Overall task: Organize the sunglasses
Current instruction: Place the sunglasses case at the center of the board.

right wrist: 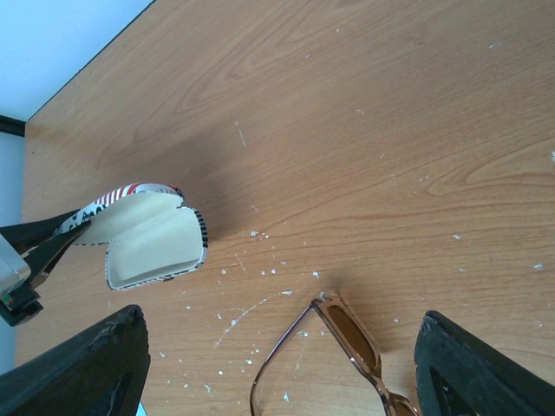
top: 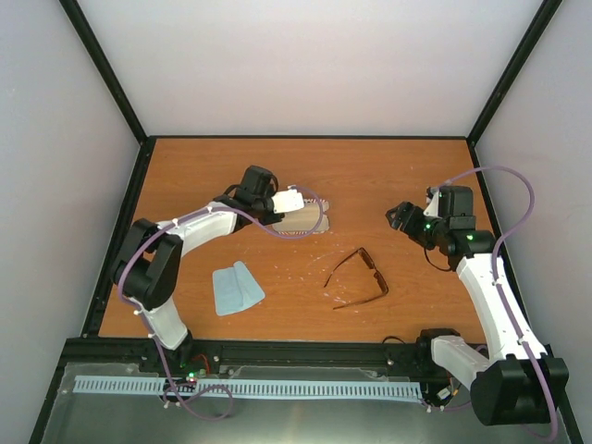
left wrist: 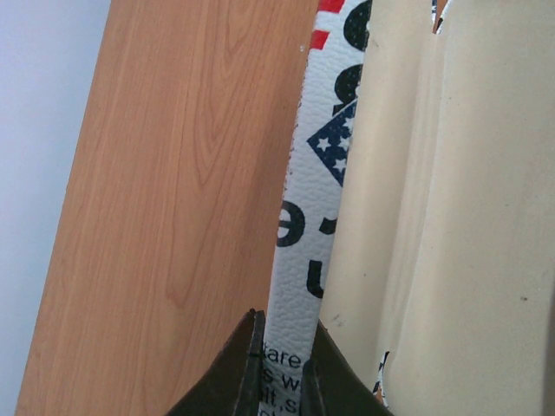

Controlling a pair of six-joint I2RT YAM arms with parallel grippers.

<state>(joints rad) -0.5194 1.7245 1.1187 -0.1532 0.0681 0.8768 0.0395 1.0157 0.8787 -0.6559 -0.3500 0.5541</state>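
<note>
Pinching the case (top: 301,220) lid open with left gripper (left wrist: 284,368); hovering right gripper (top: 400,217), spread wide, near sunglasses (top: 359,277) lying unfolded right of the case. Risks jamming splayed temples at the case mouth.

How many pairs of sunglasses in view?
1: the thin reddish-brown-framed dark-lens sunglasses, unfolded on the wooden table, right of centre. The open tan striped case shows none inside.
</note>
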